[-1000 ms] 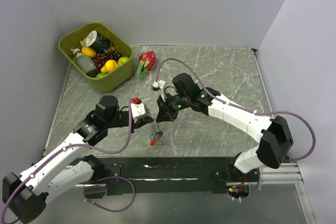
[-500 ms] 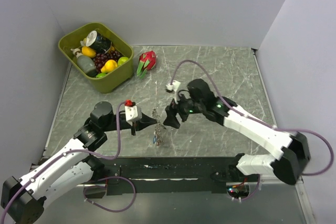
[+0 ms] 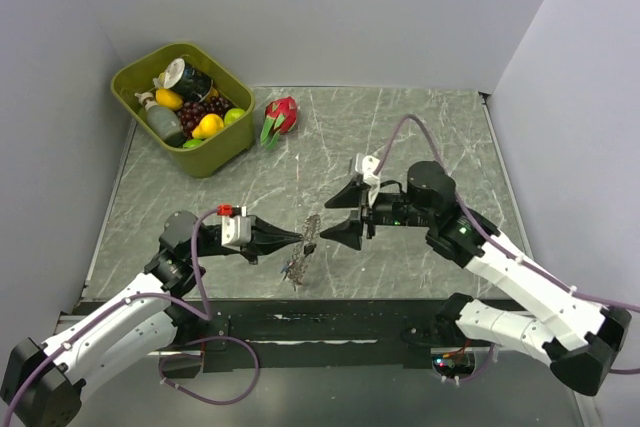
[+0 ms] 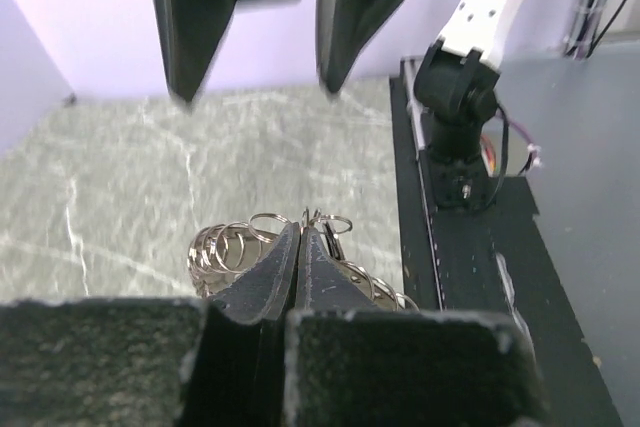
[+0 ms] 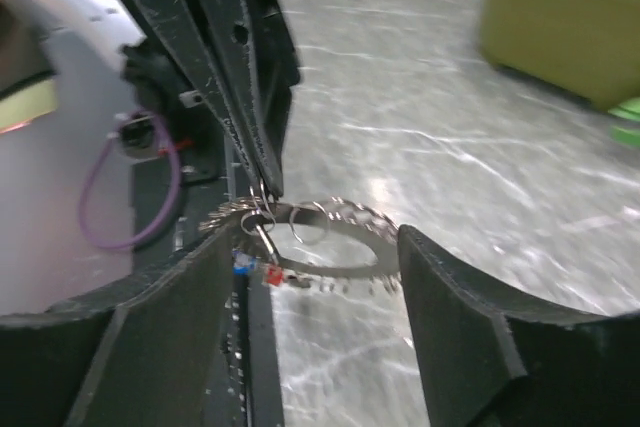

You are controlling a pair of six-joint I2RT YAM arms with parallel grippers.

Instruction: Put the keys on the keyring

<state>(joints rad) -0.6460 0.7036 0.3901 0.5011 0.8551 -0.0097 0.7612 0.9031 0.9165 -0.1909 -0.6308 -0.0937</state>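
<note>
My left gripper (image 3: 296, 238) points right and is shut on the rim of the keyring (image 3: 310, 229), holding it above the table. The keyring (image 5: 338, 269) is a silvery band fringed with small wire loops (image 4: 228, 246). The keys (image 5: 255, 269), with blue and red tags, hang from it beside the left gripper (image 5: 264, 185); in the top view the keys (image 3: 293, 269) dangle below the ring. My right gripper (image 3: 337, 217) faces the ring from the right, open and holding nothing. In its wrist view its fingers (image 5: 452, 287) flank the ring without touching it.
A green bin (image 3: 228, 143) with fruit and bottles stands at the back left, and a dragon fruit (image 3: 281, 115) lies beside it. A black rail (image 3: 330, 315) runs along the near table edge. Grey walls close in both sides.
The right gripper opened, let go at the ring and drew back to the right. The left arm rose and now points right, still holding the keyring with its keys.
</note>
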